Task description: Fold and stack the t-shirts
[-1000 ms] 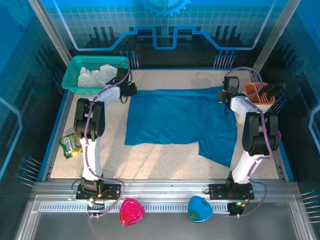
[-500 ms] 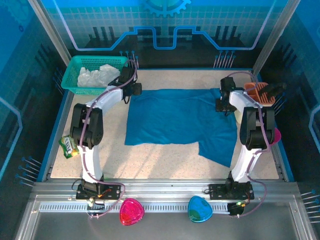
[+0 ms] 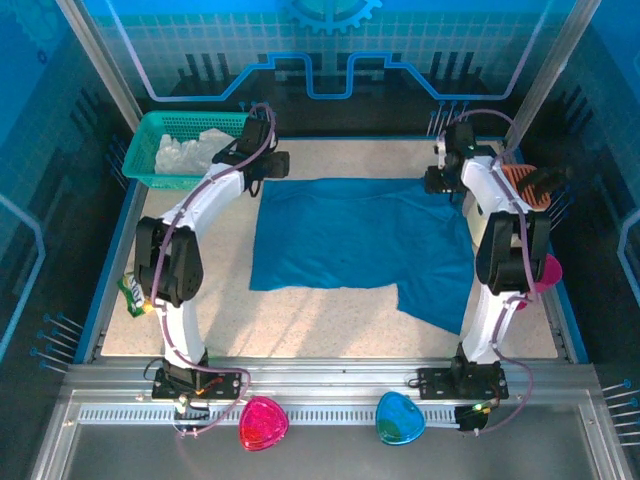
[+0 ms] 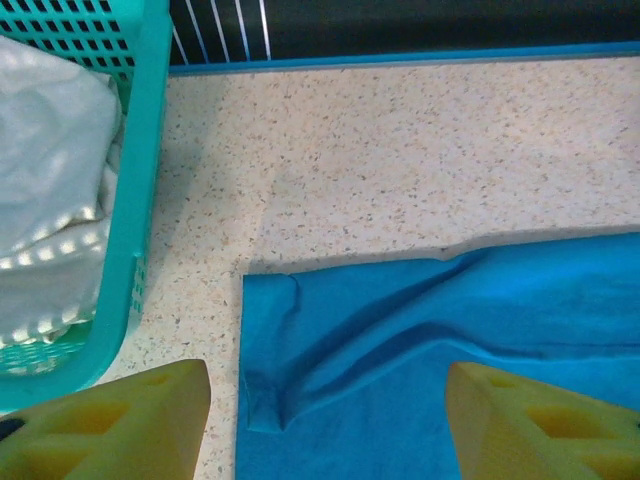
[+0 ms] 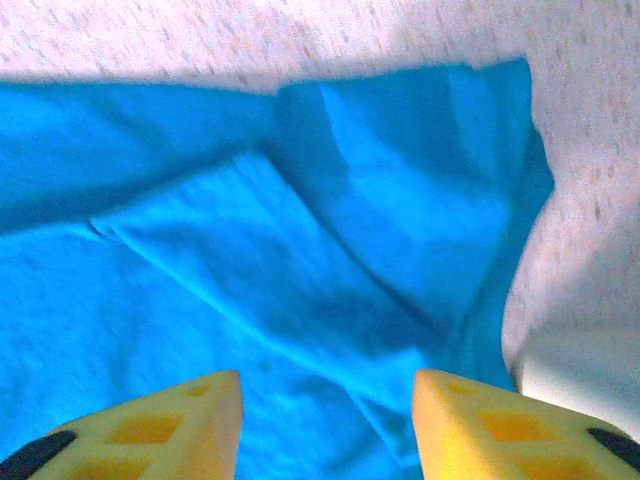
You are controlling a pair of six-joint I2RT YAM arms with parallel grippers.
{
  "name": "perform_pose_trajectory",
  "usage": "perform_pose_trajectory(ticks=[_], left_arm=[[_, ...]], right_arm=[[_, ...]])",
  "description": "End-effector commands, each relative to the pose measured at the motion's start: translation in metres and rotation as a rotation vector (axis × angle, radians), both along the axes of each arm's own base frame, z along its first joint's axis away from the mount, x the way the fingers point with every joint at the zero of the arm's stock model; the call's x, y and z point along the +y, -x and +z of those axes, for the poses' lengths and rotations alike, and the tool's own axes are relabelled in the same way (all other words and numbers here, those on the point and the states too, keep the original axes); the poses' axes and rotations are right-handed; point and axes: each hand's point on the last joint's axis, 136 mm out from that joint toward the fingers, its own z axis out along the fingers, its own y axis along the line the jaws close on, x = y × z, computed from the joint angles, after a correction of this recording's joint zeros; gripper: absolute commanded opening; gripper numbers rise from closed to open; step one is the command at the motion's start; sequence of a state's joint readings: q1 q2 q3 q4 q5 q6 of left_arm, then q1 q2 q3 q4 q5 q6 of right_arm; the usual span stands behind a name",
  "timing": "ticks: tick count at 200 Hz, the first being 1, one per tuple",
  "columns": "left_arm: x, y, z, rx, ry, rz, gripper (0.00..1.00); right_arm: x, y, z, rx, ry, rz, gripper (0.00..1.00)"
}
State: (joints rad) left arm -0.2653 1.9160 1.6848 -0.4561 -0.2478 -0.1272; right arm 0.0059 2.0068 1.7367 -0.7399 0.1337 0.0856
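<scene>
The teal-blue t-shirt (image 3: 360,238) lies spread on the speckled table, one part reaching toward the near right. Its far left corner (image 4: 290,340) is wrinkled and sits between the yellow fingers of my left gripper (image 4: 325,420), which is open well above it. My right gripper (image 5: 325,425) is open over the shirt's far right corner (image 5: 430,180), nothing pinched. In the top view the left gripper (image 3: 272,166) and right gripper (image 3: 436,180) hover at the shirt's two far corners. A white t-shirt (image 3: 192,150) lies crumpled in the green mesh basket (image 3: 150,172).
The basket wall (image 4: 140,200) stands close to the left of my left gripper. An orange holder (image 3: 520,185) sits by the right arm. A yellow-green snack packet (image 3: 135,292) lies at the table's left edge. The back rail (image 4: 400,55) runs just beyond the shirt.
Both arms have stretched farther back: the left gripper moved right and away to the shirt's far left corner, the right gripper moved away to its far right corner. The shirt lies unchanged.
</scene>
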Motion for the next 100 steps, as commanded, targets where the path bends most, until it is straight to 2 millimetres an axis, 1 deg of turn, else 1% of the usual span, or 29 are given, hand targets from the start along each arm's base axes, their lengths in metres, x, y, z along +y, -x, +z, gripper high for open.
perform_pose_trajectory(ticks=[1, 21, 39, 45, 46, 48, 51, 74, 100], left_arm=[[0.001, 0.014, 0.031, -0.017, 0.007, 0.015, 0.64], [-0.002, 0.021, 0.032, 0.001, 0.028, 0.017, 0.64], [-0.008, 0.030, 0.033, 0.019, 0.034, 0.002, 0.64], [-0.009, 0.033, 0.033, 0.025, 0.028, -0.002, 0.64], [-0.010, 0.033, 0.033, 0.026, 0.028, -0.003, 0.64], [-0.010, 0.034, 0.033, 0.026, 0.028, -0.004, 0.64], [-0.012, 0.036, 0.033, 0.029, 0.027, -0.008, 0.64], [-0.018, 0.047, 0.033, 0.042, 0.025, -0.025, 0.64], [-0.018, 0.056, 0.028, 0.047, 0.008, -0.023, 0.64]], right_arm=[[0.018, -0.012, -0.034, 0.081, -0.057, 0.055, 0.46], [0.023, -0.034, -0.043, 0.073, -0.083, 0.073, 0.46], [0.025, -0.045, -0.053, 0.094, -0.100, 0.080, 0.46], [0.027, -0.049, -0.048, 0.085, -0.103, 0.084, 0.46], [0.027, -0.049, -0.054, 0.097, -0.104, 0.084, 0.46], [0.027, -0.049, -0.059, 0.106, -0.106, 0.084, 0.46], [0.027, -0.050, -0.062, 0.110, -0.107, 0.085, 0.46], [0.031, -0.055, -0.069, 0.117, -0.139, 0.091, 0.45], [0.033, -0.057, -0.077, 0.124, -0.165, 0.088, 0.44]])
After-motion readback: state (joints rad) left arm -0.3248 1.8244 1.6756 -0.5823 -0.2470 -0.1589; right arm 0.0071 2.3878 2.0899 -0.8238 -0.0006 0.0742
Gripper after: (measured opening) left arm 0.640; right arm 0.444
